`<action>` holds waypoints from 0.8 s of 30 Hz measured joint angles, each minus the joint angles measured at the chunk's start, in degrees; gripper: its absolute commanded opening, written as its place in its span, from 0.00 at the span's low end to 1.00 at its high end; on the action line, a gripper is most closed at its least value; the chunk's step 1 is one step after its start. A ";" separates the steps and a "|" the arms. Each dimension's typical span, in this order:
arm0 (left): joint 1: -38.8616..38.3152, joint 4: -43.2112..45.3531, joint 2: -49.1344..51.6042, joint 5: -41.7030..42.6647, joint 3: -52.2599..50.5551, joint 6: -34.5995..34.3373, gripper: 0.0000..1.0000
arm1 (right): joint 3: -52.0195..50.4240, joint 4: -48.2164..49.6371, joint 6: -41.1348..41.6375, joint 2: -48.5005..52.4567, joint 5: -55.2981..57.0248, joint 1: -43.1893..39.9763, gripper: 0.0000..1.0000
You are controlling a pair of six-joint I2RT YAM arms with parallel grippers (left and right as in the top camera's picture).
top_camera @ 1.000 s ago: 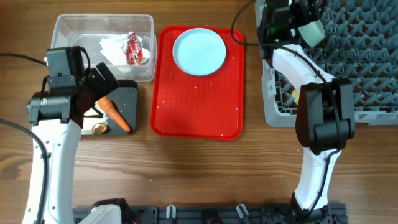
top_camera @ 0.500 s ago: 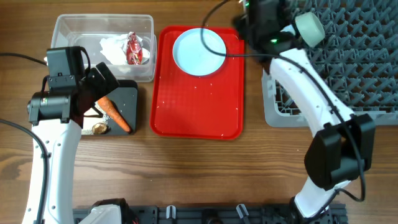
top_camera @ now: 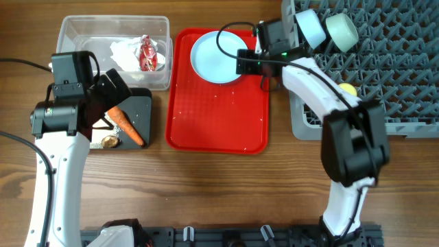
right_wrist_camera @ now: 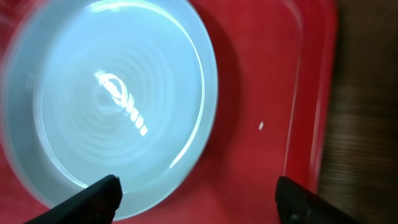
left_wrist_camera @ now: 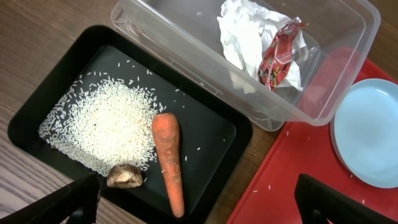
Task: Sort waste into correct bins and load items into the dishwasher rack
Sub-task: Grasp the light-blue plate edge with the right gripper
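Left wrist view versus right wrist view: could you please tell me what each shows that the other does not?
Only the left wrist view shows the black tub holding the rice, the carrot and a brown lump, and the clear tub holding the napkin and red wrapper. Only the right wrist view shows nearly the whole plate rather than just one side of it. Both show that plate lying on the red tray.
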 measured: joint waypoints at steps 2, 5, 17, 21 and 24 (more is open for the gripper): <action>0.00 -0.02 0.00 0.00 0.00 0.00 1.00 | -0.26 1.62 -0.13 2.38 -0.26 0.00 0.64; 0.00 -0.02 0.00 0.00 0.00 0.00 1.00 | -0.28 3.76 -0.42 4.07 -0.33 0.00 0.48; 0.00 -0.02 0.00 0.00 0.00 0.00 1.00 | 0.07 5.25 -0.48 6.05 2.51 -0.13 0.04; 0.00 0.00 0.00 0.00 0.00 0.00 1.00 | 0.13 4.76 -2.47 5.79 2.56 -0.44 0.04; 0.00 -0.02 0.00 0.00 0.00 0.00 1.00 | 0.11 3.87 -4.98 4.13 4.92 -0.81 0.04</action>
